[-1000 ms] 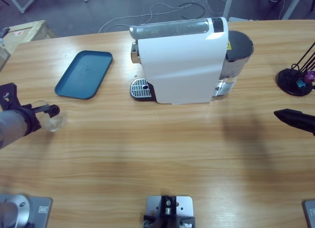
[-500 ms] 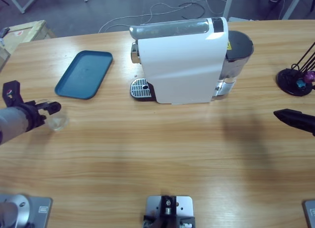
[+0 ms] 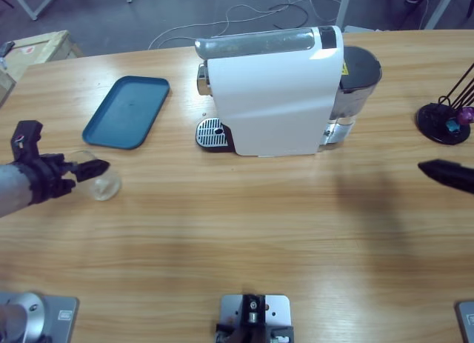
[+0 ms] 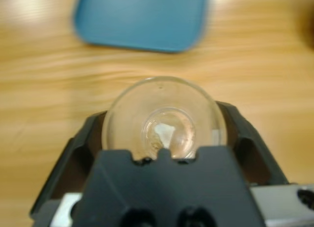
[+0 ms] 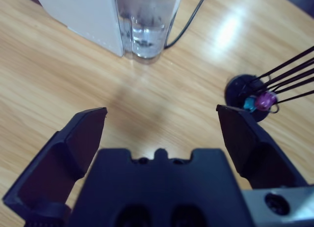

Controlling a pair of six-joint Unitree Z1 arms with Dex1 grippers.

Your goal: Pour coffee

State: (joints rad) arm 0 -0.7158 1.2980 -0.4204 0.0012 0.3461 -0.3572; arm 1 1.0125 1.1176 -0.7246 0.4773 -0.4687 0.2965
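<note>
1. Your left tool is clamped on the glass tumbler, near the bench's left edge, just below the blue tray.
2. There is no coffee in it.
3. Judged step: carrying. Next, bring it to the drip grate of the coffee machine; the bench between lies open.
4. Your right tool hangs with jaws wide apart, holding nothing, near the right edge.

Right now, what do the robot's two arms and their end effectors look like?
The left arm is a silver-grey tube ending in a black wrist block and the black two-jawed left end effector. The right end effector has a matte black body and broad angular black jaws; no cables show.
</note>
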